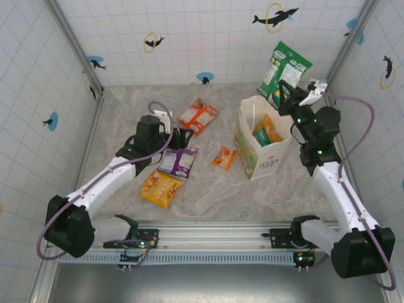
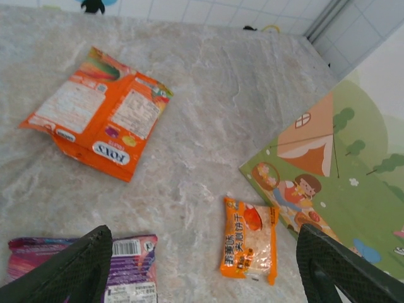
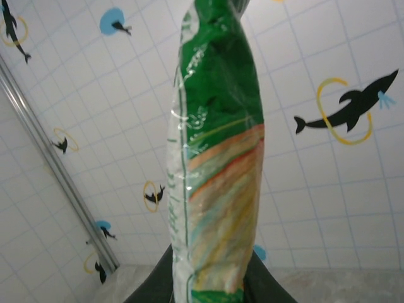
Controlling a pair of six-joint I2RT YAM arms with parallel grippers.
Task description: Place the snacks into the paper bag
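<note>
My right gripper (image 1: 285,95) is shut on a green snack packet (image 1: 284,71), held upright just above and behind the paper bag (image 1: 262,151). In the right wrist view the green packet (image 3: 214,145) stands edge-on between my fingers. The bag stands open with an orange packet (image 1: 268,131) inside. My left gripper (image 1: 184,136) is open, well above the table, its fingers (image 2: 82,265) empty. An orange-white packet (image 1: 198,116), a purple packet (image 1: 178,162), a yellow-orange packet (image 1: 161,188) and a small orange packet (image 1: 225,157) lie on the table. The small orange packet (image 2: 249,238) lies beside the bag (image 2: 334,164).
Tiled walls with dolphin stickers close in the marble tabletop (image 1: 126,120) on three sides. A metal rail (image 1: 208,237) runs along the near edge. Bare table lies to the left and behind the packets.
</note>
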